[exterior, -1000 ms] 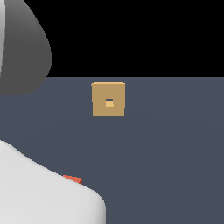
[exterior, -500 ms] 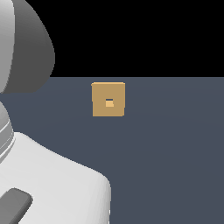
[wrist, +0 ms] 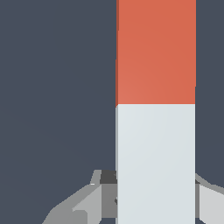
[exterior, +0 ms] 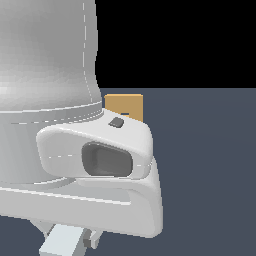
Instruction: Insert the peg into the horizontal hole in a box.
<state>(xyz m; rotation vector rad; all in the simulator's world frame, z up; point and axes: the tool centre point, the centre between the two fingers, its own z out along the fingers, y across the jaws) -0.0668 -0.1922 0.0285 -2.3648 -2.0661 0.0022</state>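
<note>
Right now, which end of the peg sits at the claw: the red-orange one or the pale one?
The pale grey-white end of the peg sits between the claw fingers; the red-orange part extends away from it.

Flat slate-blue floor (exterior: 210,170), matte and evenly lit with no visible shadows or texture, runs to a straight horizon where it meets a plain black backdrop (exterior: 175,40); wrist view shows the same uniform slate surface.

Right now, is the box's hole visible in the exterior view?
Only its top. The arm covers the lower part of the box, hiding most of its hole.
</note>
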